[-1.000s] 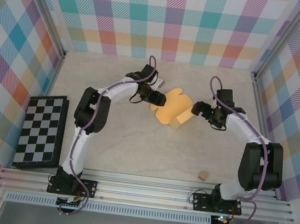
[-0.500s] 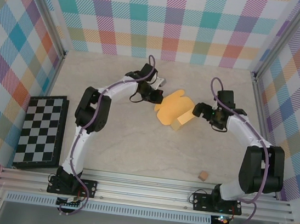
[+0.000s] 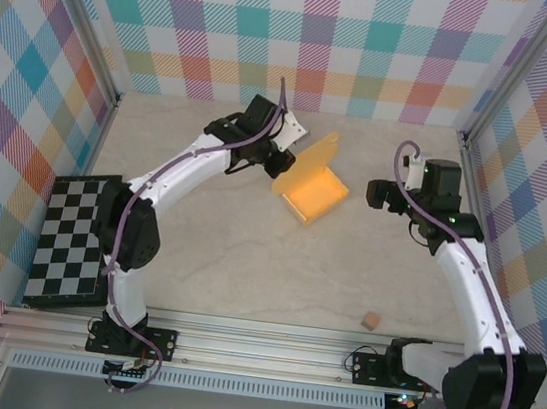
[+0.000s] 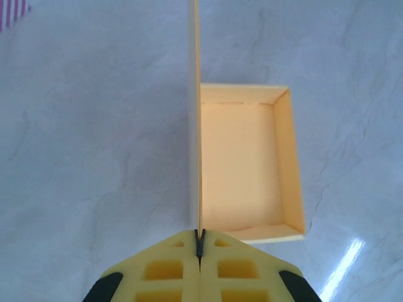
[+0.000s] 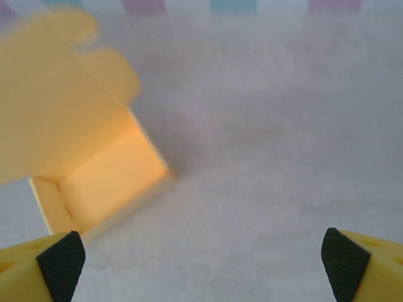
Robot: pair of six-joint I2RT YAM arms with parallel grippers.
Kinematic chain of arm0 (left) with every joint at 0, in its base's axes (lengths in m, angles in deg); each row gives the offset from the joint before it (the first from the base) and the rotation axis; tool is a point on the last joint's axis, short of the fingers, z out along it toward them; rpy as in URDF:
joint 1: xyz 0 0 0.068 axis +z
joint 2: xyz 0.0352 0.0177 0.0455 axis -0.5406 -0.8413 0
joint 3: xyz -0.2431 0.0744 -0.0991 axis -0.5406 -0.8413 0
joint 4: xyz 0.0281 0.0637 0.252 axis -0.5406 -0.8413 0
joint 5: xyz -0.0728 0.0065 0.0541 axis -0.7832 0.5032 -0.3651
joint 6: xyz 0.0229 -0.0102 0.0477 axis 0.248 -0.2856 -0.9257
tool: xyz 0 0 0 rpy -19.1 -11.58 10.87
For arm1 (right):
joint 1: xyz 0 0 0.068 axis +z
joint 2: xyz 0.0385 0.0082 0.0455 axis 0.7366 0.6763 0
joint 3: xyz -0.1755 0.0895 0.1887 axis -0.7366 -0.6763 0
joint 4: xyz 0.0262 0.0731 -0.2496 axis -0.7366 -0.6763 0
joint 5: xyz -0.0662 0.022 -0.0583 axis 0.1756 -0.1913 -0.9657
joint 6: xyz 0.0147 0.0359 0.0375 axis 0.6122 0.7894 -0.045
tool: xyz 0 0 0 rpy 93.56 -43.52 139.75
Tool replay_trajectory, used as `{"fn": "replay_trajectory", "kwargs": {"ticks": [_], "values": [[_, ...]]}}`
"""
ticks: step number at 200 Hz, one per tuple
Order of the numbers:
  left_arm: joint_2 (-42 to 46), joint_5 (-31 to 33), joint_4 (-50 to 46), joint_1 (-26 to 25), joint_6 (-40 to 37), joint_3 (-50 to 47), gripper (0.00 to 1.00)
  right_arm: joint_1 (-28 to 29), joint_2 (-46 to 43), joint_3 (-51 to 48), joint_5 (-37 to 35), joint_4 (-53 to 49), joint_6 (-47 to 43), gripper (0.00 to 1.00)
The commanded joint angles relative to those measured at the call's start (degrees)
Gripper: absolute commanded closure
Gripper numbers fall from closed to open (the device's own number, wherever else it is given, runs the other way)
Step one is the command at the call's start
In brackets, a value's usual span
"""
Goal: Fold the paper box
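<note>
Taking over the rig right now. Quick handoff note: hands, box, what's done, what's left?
Left hand: shut, pinching the edge of the lid flap, which stands upright.
Right hand: open, empty, to the right of the box, not touching it.
Paper box: mid-table, tray walls up, top open.
Done: tray formed.
Left: swing the lid down and tuck its scalloped tabs, probably with the right hand steadying the tray.
</note>
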Motion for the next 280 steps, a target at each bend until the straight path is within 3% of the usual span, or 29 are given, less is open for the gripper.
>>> {"fn": "replay_trajectory", "kwargs": {"ticks": [1, 10, 47, 58, 68, 94, 126, 161, 182, 209, 220, 246, 264, 280], "values": [[6.42, 2.00, 2.60, -2.84, -15.61, -6.50, 1.00, 0.17, -0.42, -5.33, 5.57, 17.16, -13.69, 0.00], [8.96, 1.21, 4.42, -3.48, -19.17, -9.20, 1.00, 0.04, 2.21, -4.77, 6.62, 19.70, -15.51, 0.00], [12.70, -2.96, 2.69, -3.72, -26.55, -11.95, 1.00, -0.01, 10.23, -0.86, 33.47, 17.81, -33.96, 0.17], [12.88, -3.27, 1.34, -3.88, -27.67, -11.71, 1.00, 0.12, 11.18, 0.64, 42.86, 12.30, -44.06, 0.18], [13.29, -3.55, 0.80, -3.90, -28.27, -11.81, 1.00, 0.67, 12.74, 3.23, 46.90, 6.07, -52.59, 0.19], [14.02, -4.48, -0.18, -3.90, -30.42, -12.32, 1.00, 2.29, 18.04, 10.49, 45.87, -6.82, -61.35, 0.22], [13.88, -4.14, -1.67, -4.07, -32.13, -11.81, 1.00, 3.68, 19.38, 10.63, 41.95, -6.74, -64.11, 0.25], [13.86, -4.32, -1.43, -4.63, -31.96, -11.81, 1.00, 5.98, 20.65, 11.20, 40.68, -12.26, -71.66, 0.57], [13.49, -3.61, -1.40, -5.43, -31.82, -11.63, 1.00, 6.80, 21.74, 11.92, 39.97, -13.11, -71.96, 0.70], [13.57, -2.44, 0.45, -5.62, -28.59, -12.25, 1.00, 7.11, 22.21, 12.87, 39.28, -13.24, -71.25, 0.95], [14.88, -0.63, 4.14, -5.34, -25.82, -14.79, 0.92, 7.10, 22.26, 13.28, 39.24, -13.91, -71.25, 1.00], [22.35, -6.71, 19.62, 1.72, -12.02, -28.41, 0.53, 6.77, 23.54, 15.57, 40.04, -17.68, -71.63, 1.00], [28.43, -11.76, 35.90, 8.04, -0.22, -41.69, 0.44, 6.40, 25.05, 18.41, 41.78, -21.34, -71.00, 1.00], [29.90, -10.13, 44.51, 8.79, 1.89, -49.55, 0.42, 6.32, 25.88, 20.33, 42.94, -23.37, -70.46, 1.00]]}}
